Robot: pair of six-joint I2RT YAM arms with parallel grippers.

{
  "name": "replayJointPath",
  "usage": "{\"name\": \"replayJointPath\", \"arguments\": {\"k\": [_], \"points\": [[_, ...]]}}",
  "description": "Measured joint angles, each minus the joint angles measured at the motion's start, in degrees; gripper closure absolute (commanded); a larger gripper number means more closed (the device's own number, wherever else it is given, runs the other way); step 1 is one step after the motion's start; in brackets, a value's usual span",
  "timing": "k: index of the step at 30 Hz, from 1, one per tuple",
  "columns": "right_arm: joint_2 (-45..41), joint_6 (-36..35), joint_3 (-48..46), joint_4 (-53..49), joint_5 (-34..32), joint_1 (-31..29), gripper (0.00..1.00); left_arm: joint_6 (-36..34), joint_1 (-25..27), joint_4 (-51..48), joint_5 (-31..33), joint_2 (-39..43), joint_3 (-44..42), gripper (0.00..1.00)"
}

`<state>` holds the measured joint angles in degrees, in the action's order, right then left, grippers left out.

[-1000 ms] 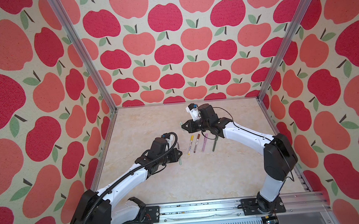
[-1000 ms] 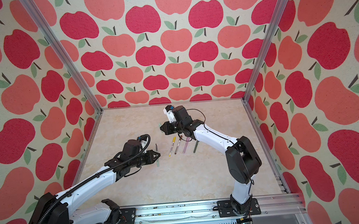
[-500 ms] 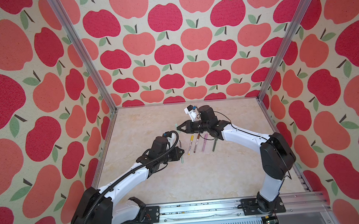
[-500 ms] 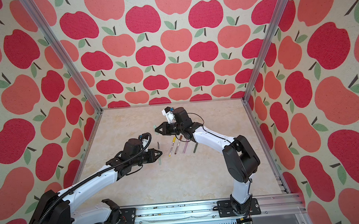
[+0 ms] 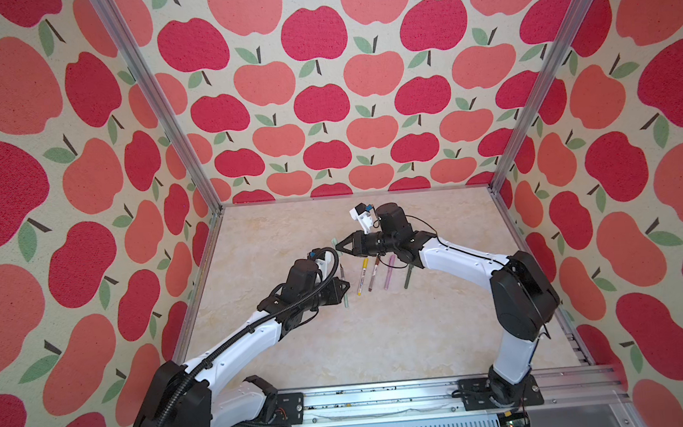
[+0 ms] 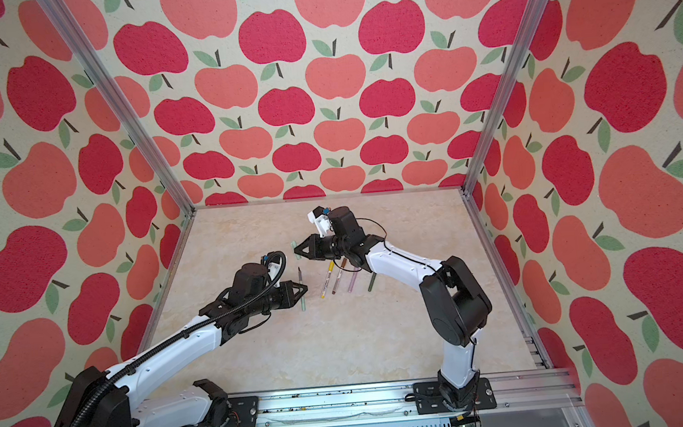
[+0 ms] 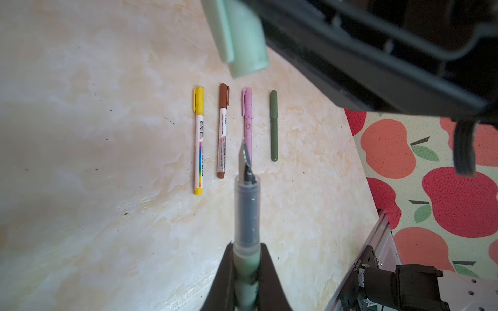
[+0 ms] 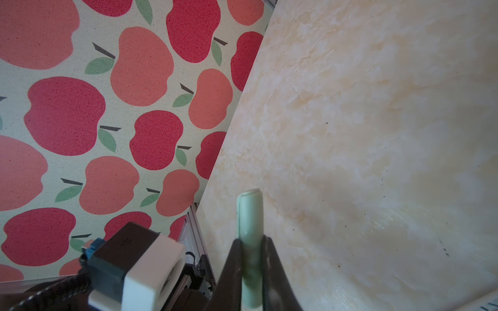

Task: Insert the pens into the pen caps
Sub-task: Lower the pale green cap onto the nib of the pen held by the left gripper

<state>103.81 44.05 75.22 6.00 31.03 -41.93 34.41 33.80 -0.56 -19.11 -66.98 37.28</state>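
Note:
My left gripper (image 5: 344,286) (image 7: 246,247) is shut on a pale sage green pen (image 5: 342,277) (image 7: 245,204), whose dark nib points toward the back of the table. My right gripper (image 5: 337,246) (image 8: 250,242) is shut on a light green pen cap (image 5: 334,241) (image 8: 250,215). In the left wrist view that cap (image 7: 242,40) hangs beyond the nib and a little to one side of its line, with a clear gap between them. Both top views show the same gap between cap (image 6: 293,245) and pen (image 6: 300,282).
Several capped pens lie side by side on the marble tabletop (image 5: 383,336), under the right arm: yellow-capped (image 7: 199,140), brown-capped (image 7: 222,132), pink (image 7: 248,118) and dark green (image 7: 274,126). Apple-print walls and metal posts (image 5: 521,83) enclose the table.
My right gripper has shifted left with the cap, ending up behind the pen's nib. My left gripper has edged slightly toward it with the pen.

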Motion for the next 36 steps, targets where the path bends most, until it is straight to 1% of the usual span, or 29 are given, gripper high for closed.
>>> {"name": "replayJointPath", "arguments": {"k": [23,36], "points": [[0.4,0.0,0.0,0.0,1.7,-0.1,0.87,-0.9,-0.9,0.0,0.6,0.1,1.7,1.0],[0.4,0.0,0.0,0.0,1.7,0.0,0.87,-1.3,-0.9,-0.3,0.2,-1.7,1.8,1.0]]}}
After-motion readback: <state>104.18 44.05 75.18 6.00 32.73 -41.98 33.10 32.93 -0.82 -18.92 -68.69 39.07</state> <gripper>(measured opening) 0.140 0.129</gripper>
